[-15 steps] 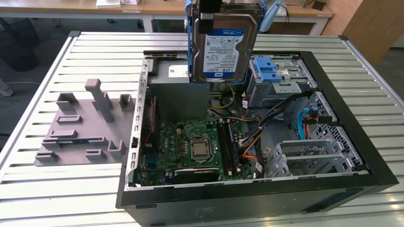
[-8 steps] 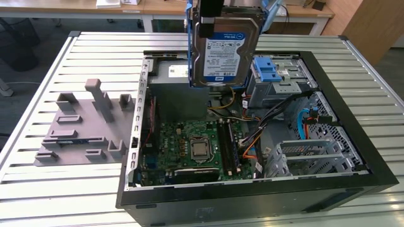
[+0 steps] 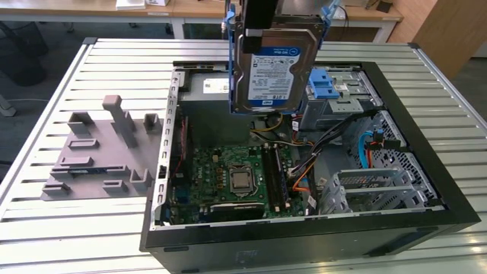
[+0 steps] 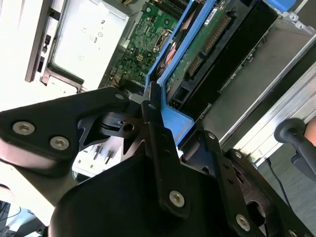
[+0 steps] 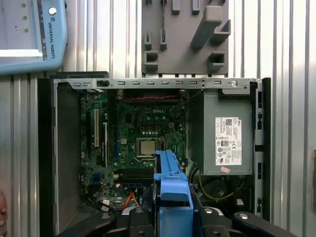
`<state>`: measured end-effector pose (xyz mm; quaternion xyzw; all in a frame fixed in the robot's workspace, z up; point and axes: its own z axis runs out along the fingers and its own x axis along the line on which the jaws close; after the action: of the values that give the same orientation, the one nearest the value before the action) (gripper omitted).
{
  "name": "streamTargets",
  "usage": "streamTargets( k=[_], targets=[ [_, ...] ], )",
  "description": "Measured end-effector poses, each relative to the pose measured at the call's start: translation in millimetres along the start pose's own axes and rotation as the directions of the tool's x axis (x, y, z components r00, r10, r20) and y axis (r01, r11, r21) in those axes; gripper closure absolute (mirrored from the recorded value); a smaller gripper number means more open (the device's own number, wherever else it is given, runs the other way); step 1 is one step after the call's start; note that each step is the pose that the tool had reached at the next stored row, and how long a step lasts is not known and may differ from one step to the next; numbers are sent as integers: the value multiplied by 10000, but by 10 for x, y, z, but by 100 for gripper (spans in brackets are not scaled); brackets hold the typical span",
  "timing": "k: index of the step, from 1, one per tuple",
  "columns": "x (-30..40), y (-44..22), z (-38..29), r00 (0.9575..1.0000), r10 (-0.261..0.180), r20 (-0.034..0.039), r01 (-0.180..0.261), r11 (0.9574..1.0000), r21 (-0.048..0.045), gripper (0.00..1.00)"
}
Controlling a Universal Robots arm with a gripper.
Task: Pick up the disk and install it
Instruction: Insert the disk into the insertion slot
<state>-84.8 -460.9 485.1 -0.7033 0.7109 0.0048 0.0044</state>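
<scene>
The disk (image 3: 275, 68), silver with a blue-and-white label and blue rails, hangs upright above the open computer case (image 3: 304, 231), over its far half. My gripper (image 3: 263, 28) is shut on the disk's upper end from above. In the second wrist view the black fingers (image 4: 150, 111) clamp the blue rail, and the disk is seen edge-on. In the first wrist view the blue carrier (image 5: 170, 180) sticks out from the gripper (image 5: 173, 217) over the motherboard.
Inside the case lie the motherboard (image 3: 236, 171), the grey power supply (image 5: 227, 133), a metal drive cage with a blue bracket (image 3: 329, 85) and a second cage (image 3: 373, 188). A grey moulded fixture (image 3: 99, 148) lies on the slatted metal table (image 3: 68, 240), on the exterior view's left.
</scene>
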Motion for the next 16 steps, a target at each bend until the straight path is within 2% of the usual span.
streamTargets(
  k=[6,11,16],
  targets=[
    [4,-105,0,10000,0,0,0,10000,0,64],
    [17,-123,0,10000,0,-1,0,10000,0,64],
    [79,-125,0,10000,0,-1,0,10000,0,64]
  ],
)
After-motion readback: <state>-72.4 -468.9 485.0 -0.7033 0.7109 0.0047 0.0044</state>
